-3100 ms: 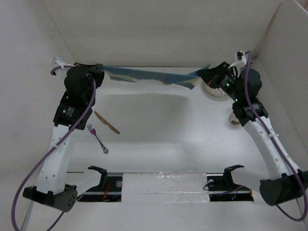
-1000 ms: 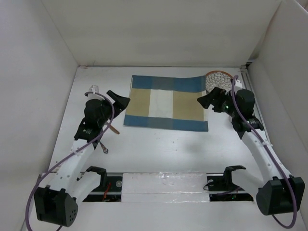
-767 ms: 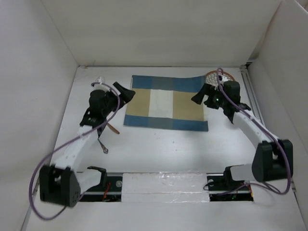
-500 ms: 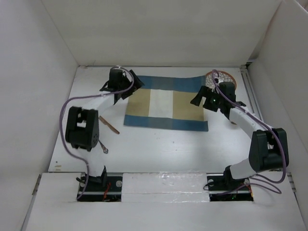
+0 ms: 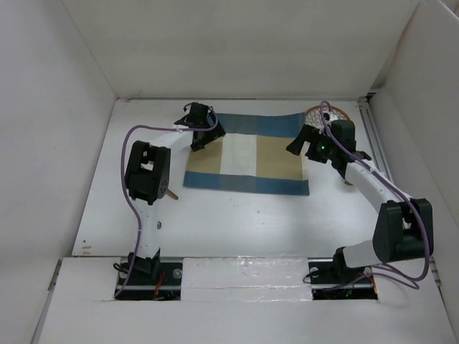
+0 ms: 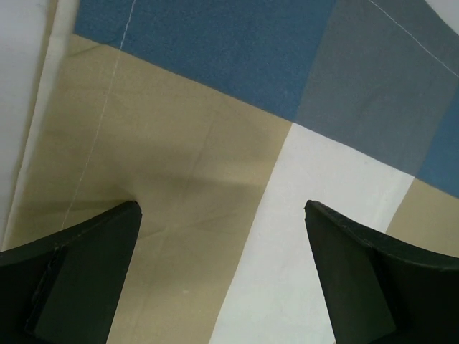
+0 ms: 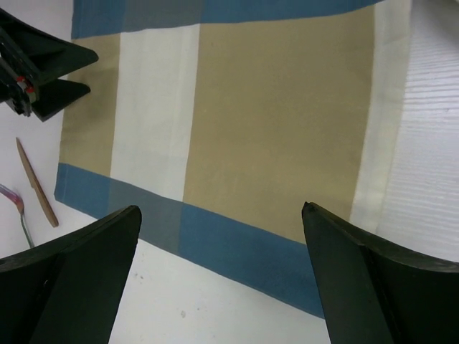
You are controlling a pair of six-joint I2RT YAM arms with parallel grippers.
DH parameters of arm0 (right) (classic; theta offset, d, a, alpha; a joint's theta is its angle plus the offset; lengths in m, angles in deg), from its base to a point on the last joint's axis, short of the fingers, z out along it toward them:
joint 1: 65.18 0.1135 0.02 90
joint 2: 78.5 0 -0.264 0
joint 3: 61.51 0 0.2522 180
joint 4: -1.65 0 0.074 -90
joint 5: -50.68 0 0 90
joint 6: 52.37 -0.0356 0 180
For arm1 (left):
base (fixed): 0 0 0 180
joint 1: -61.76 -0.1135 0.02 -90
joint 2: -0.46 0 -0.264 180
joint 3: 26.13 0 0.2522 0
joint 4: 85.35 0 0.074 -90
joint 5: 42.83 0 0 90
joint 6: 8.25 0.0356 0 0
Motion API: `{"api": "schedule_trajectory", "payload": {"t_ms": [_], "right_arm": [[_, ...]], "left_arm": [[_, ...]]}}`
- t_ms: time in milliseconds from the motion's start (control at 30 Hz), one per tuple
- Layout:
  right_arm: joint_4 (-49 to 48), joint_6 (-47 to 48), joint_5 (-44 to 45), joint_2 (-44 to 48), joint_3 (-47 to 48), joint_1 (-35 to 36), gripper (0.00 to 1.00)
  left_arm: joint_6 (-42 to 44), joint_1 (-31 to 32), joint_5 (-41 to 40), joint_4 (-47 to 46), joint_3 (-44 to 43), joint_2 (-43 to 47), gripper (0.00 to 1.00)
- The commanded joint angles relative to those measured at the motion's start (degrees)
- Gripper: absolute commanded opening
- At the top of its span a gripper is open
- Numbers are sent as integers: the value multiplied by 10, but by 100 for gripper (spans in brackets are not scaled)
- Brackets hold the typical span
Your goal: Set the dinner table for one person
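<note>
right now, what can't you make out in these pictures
- patterned dish: top view, largely behind the right arm.
- wooden knife: top view, mostly under the left arm.
- fork: right wrist view, partly cut off by the left edge; tiny in the top view.

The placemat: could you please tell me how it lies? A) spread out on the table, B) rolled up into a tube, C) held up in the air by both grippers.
A: the placemat lies spread out on the dinner table, with the left gripper and right gripper open above it, gripping nothing.
</note>
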Motion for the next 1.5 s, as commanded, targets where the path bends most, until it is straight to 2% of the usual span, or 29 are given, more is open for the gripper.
{"api": "schedule_trajectory", "payload": {"t_ms": [0,267,500,900,1467], "right_arm": [[-3,13,-5,29,18,-25,100],[15,13,-22,77,24,-48,100],[15,13,-33,82,24,-48,100],[15,13,-33,88,18,-48,100],[15,13,-44,88,8,-48,100]], "left_arm": [[-10,-17,-48,49,29,-8,100],[-48,-17,-53,35,92,34,100],[-57,-7,-66,15,136,59,100],[-39,-7,-66,39,59,25,100],[-29,-7,-43,44,27,30,100]]}}
